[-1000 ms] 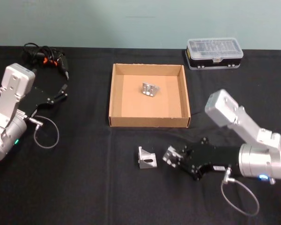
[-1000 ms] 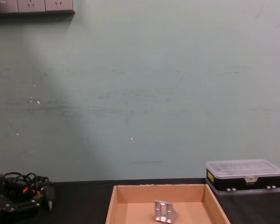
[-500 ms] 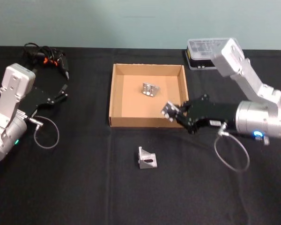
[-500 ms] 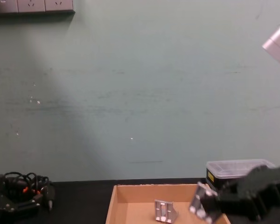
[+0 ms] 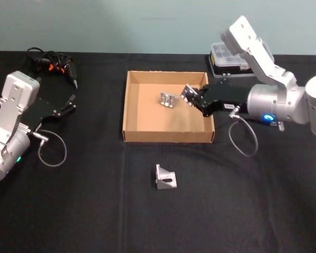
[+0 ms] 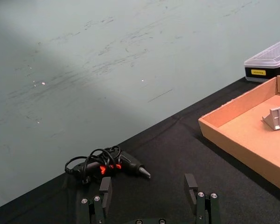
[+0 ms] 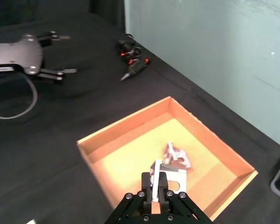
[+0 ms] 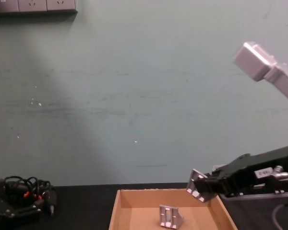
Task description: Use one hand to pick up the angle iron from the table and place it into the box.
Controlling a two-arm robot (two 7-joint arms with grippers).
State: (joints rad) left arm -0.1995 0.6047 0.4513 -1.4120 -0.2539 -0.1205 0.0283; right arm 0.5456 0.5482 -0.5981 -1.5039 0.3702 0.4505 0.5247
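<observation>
Angle iron (image 5: 188, 95) pinched in right claw (image 5: 193, 98) above box (image 5: 168, 138), its white label (image 8: 263, 171) seemingly unreadable

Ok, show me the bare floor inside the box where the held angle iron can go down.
Free: the box floor's left half, between the left wall and the lying angle iron, and the strip along the near wall. Crowded: the far-right corner, where the right gripper grips the held angle iron beside the lying one. The left gripper sits parked far left.
</observation>
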